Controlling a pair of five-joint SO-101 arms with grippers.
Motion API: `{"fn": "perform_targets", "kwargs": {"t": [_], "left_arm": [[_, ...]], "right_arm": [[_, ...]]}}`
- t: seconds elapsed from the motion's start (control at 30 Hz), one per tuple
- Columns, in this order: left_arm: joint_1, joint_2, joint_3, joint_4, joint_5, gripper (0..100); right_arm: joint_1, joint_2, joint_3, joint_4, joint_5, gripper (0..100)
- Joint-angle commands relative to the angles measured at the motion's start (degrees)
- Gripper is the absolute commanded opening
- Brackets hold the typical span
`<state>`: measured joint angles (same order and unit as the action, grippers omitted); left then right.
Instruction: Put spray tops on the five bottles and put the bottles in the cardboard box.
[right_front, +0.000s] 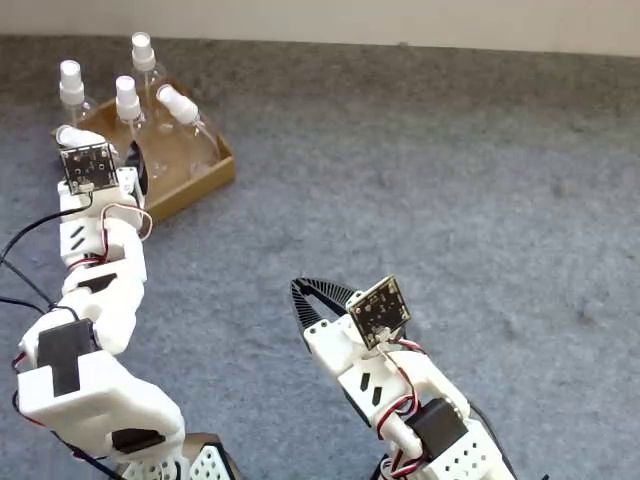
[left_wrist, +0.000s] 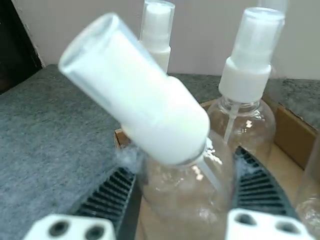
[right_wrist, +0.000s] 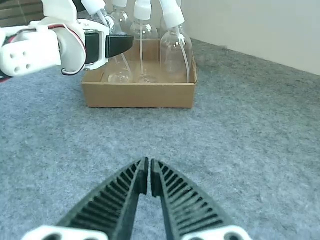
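Observation:
The cardboard box (right_front: 200, 185) sits at the table's far left and holds clear bottles with white spray tops. Two stand upright (right_front: 142, 55) (right_front: 127, 98), a third (right_front: 70, 82) rises at the box's far left corner, and one leans (right_front: 180, 105). My left gripper (left_wrist: 185, 195) is shut on another bottle (left_wrist: 180, 185) over the box's near left part. This bottle's spray top (left_wrist: 135, 90) tilts sideways, and the same top (right_front: 68, 135) shows beside the wrist from above. My right gripper (right_wrist: 149, 177) is shut with nothing in it, low over the carpet at mid-table (right_front: 298, 292), well away from the box.
Grey carpet (right_front: 450, 180) covers the whole table. The box's front wall (right_wrist: 140, 95) faces the right gripper, with the left arm (right_wrist: 50, 45) reaching over its left end. Cables (right_front: 20, 240) trail by the left arm.

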<state>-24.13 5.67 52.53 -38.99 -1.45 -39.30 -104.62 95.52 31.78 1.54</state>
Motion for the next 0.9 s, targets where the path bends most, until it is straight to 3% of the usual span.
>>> {"fn": "perform_targets", "kwargs": {"t": [0.0, 0.37, 0.87], "left_arm": [[0.1, -0.3, -2.9, -1.5, -0.7, 14], [-0.7, 8.1, -5.7, -1.8, -0.8, 14], [-1.9, 8.2, -5.2, -1.8, -0.7, 14]], "right_arm": [[0.8, -1.0, 7.4, 0.2, 0.5, 0.5], [0.8, -1.0, 7.4, 0.3, 0.5, 0.5], [0.8, -1.0, 7.3, 0.3, 0.5, 0.5]]}}
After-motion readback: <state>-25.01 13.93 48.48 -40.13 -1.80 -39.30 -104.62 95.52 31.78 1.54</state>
